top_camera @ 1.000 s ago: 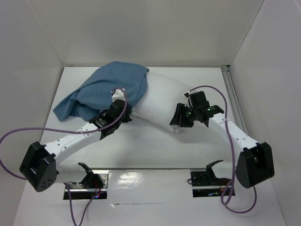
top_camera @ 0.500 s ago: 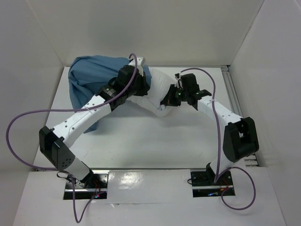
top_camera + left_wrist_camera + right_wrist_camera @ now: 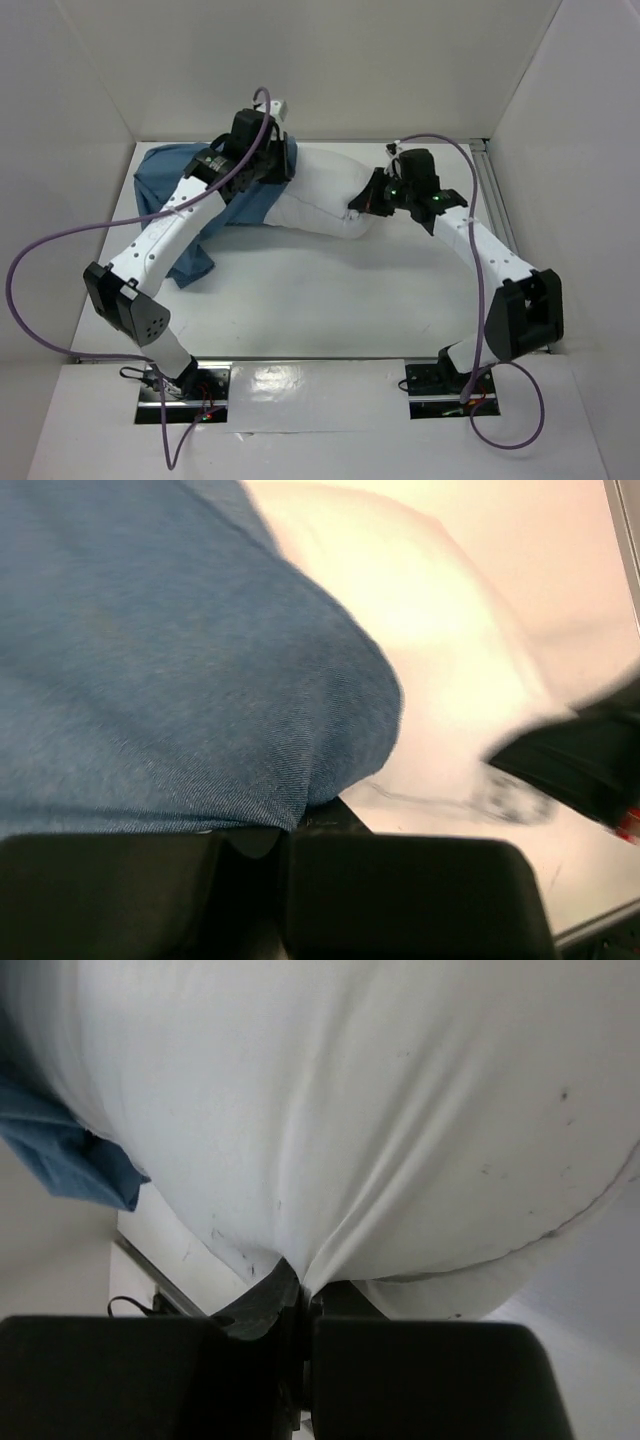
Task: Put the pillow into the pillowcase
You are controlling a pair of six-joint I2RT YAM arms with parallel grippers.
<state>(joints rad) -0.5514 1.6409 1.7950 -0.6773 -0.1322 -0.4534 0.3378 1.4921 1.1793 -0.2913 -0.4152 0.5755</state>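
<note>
Far side of surface (image 3: 330, 290): pillow (image 3: 325, 195) held up off it between the end effectors, its left end under pillowcase (image 3: 165, 185). Left end effector (image 3: 287, 825) pinches pillowcase edge. Right end effector (image 3: 303, 1295) clamps pillow fabric.

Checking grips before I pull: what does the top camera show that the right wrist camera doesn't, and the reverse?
Top only: the left tool at the pillowcase mouth, and the whole pillow, its left end covered. Right wrist only: the right tool pinched shut on a fold of pillow fabric. Both: the white pillow and some blue pillowcase.
</note>
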